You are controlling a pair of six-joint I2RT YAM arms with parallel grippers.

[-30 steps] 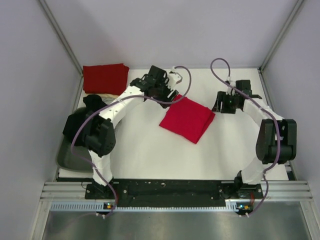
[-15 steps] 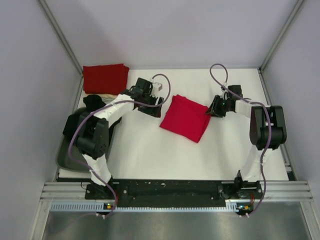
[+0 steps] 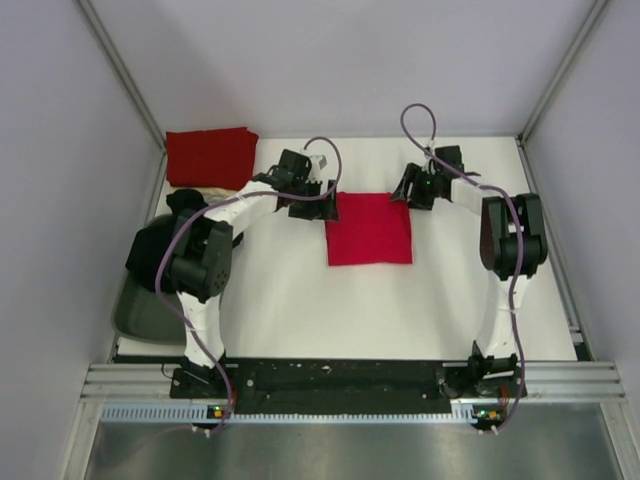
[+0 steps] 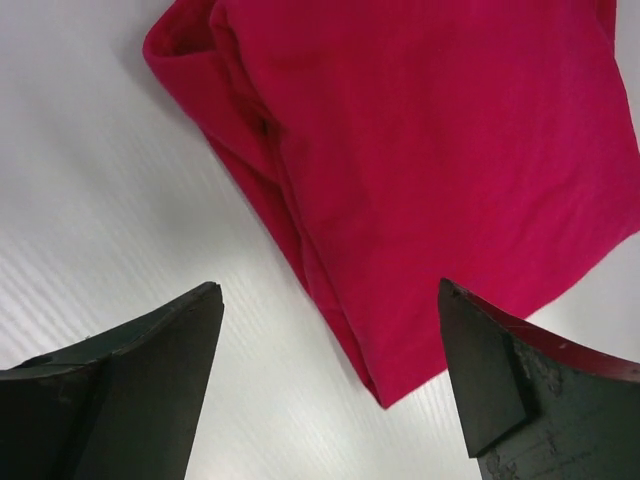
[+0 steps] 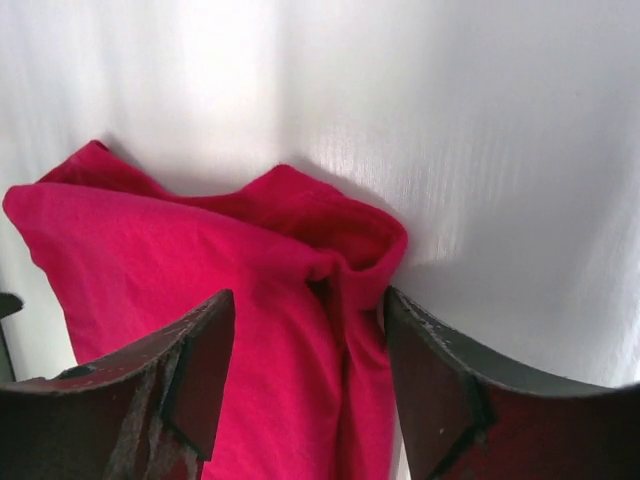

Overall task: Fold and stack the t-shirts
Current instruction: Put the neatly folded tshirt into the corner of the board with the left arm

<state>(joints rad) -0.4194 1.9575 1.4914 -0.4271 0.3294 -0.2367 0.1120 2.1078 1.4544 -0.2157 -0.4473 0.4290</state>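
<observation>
Red shirt (image 3: pixel 368 228) now squared between left hand (image 3: pixel 320 206) and right hand (image 3: pixel 403 194) — both open, empty

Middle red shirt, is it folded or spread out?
Folded: the shirt lies as a compact square, and both wrist views show stacked layers at its edges.

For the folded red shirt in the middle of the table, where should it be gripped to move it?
Probably grip the folded red shirt at its far-left corner and far-right corner, coming from the near side. Its layers bunch into thick edges there that can be pinched; the middle lies flat.
</observation>
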